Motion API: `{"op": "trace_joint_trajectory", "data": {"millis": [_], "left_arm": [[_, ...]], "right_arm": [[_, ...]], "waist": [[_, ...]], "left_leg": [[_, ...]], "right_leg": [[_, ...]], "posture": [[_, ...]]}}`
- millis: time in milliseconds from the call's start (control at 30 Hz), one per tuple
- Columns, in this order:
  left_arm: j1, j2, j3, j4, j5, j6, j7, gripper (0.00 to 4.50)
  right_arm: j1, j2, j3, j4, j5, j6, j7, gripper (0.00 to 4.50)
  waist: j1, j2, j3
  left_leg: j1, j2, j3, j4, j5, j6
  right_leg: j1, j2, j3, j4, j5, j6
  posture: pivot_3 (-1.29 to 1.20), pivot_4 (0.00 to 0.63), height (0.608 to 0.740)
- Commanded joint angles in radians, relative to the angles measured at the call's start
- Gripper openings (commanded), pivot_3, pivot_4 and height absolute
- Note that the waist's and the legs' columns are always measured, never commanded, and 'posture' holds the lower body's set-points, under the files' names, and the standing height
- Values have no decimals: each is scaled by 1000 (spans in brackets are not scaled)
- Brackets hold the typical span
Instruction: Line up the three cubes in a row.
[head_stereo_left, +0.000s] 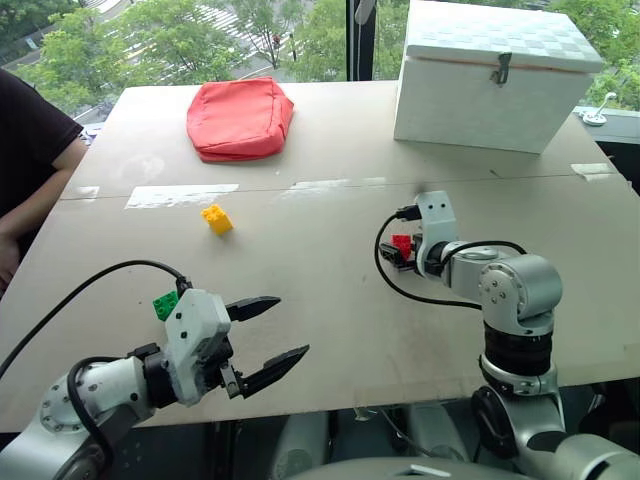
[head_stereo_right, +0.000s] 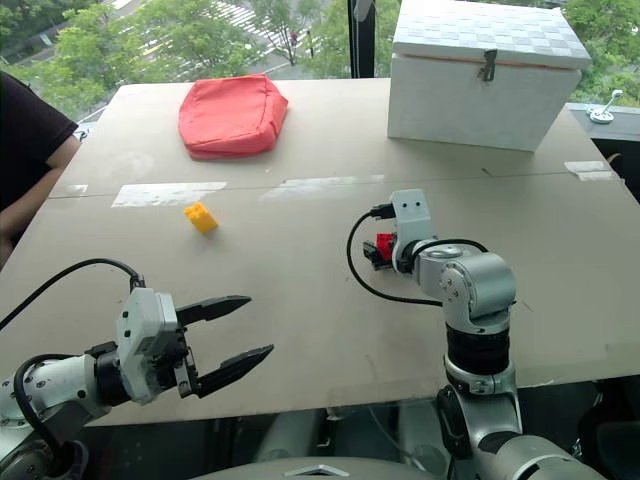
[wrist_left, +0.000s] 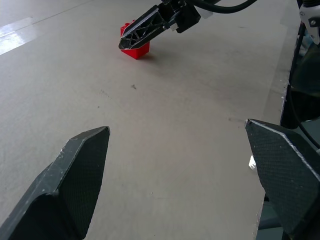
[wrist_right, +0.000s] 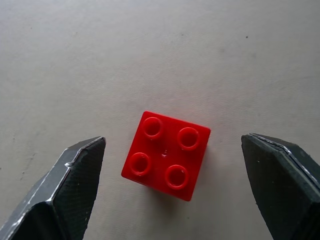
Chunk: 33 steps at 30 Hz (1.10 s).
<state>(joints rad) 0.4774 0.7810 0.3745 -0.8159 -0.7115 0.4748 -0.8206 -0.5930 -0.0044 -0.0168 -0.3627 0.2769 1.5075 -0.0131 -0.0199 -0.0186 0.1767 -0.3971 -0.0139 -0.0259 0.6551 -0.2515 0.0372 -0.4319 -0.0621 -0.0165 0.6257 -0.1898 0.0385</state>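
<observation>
From the head camera you see a matte, lightly scuffed board tabletop (head_stereo_left: 330, 300) with a taped seam across it. Your left gripper (head_stereo_left: 268, 340) hovers near the front edge, its fingers spread wide and holding nothing. The green cube (head_stereo_left: 165, 304) sits just behind that gripper's white housing, and the yellow cube (head_stereo_left: 217, 219) lies well beyond the fingertips on bare board. Your right gripper (head_stereo_right: 378, 250) points down at the red cube (head_stereo_left: 402, 245). A soft red pouch (head_stereo_left: 240, 118) and a hard white box (head_stereo_left: 493, 75) with a metal latch stand far off near the back edge; a person's arm (head_stereo_left: 30, 165) rests at the left edge.

From the left wrist, the two textured black fingers (wrist_left: 75, 180) stand wide over smooth board, with the red cube far ahead under the other gripper's finger.

From the right wrist, the glossy four-studded red cube sits between the wide-open fingers (wrist_right: 60, 190), touching neither, with clear room on both sides.
</observation>
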Motion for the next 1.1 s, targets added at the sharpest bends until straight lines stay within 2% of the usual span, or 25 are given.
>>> {"op": "trace_joint_trajectory", "data": {"millis": [33,200,233,333,433,500,600,767,867,1100], "left_arm": [[7,-5,4,-42,-8,-7,2,4500],[14,-13,4,-37,-3,-16,-1,4500],[14,-15,3,-37,-2,-19,-3,4500],[17,-26,5,-36,-9,-32,-13,4500],[27,-28,17,-30,-13,-36,-31,4500],[27,-27,23,-23,-21,-34,-38,4500],[25,-25,36,-22,-35,-29,-45,4500],[46,-21,75,-28,-55,-27,-54,4500],[76,-27,105,-35,-59,-29,-57,4500],[120,-40,129,-39,-45,-47,-63,4500]], "right_arm": [[-29,6,14,4,-19,-22,-5,3672],[-30,-31,44,14,-21,-35,33,1428],[-33,-61,63,14,-9,-40,63,1348],[-42,-268,213,-1,25,-172,255,1348],[-54,-421,295,47,31,-469,517,1348],[-113,-492,355,190,24,-708,777,1348],[-232,-484,419,460,7,-939,1045,1348],[-332,-435,484,737,-71,-1202,1266,1348],[-386,-396,489,859,-109,-1285,1326,1348],[-463,-333,488,1044,-202,-1367,1353,1348]], "waist": [[0,0,0],[-1,0,0],[-1,0,0],[2,1,1],[-1,1,0],[-11,1,1],[-24,0,1],[-21,0,1],[-18,1,1],[-18,1,1]], "left_leg": [[0,0,0,0,0,0],[0,0,0,0,0,0],[0,0,0,0,0,0],[0,0,0,0,0,0],[0,-1,1,0,0,0],[0,0,1,0,0,0],[3,2,2,0,0,0],[3,6,2,0,0,0],[2,7,2,0,0,0],[2,6,3,0,0,-1]], "right_leg": [[0,0,0,0,0,0],[0,0,0,0,0,0],[0,0,0,0,0,0],[0,-1,0,-1,0,0],[0,-1,1,-2,-2,4],[0,0,0,-2,-2,4],[1,2,2,-1,-2,3],[1,7,2,-1,1,-2],[0,7,2,-1,2,-3],[0,6,4,-1,2,-3]], "posture": [[0,150,740],[0,150,740],[0,150,740],[0,150,740],[0,150,740],[0,150,740],[0,150,740],[0,150,740],[0,150,740],[0,150,740]]}}
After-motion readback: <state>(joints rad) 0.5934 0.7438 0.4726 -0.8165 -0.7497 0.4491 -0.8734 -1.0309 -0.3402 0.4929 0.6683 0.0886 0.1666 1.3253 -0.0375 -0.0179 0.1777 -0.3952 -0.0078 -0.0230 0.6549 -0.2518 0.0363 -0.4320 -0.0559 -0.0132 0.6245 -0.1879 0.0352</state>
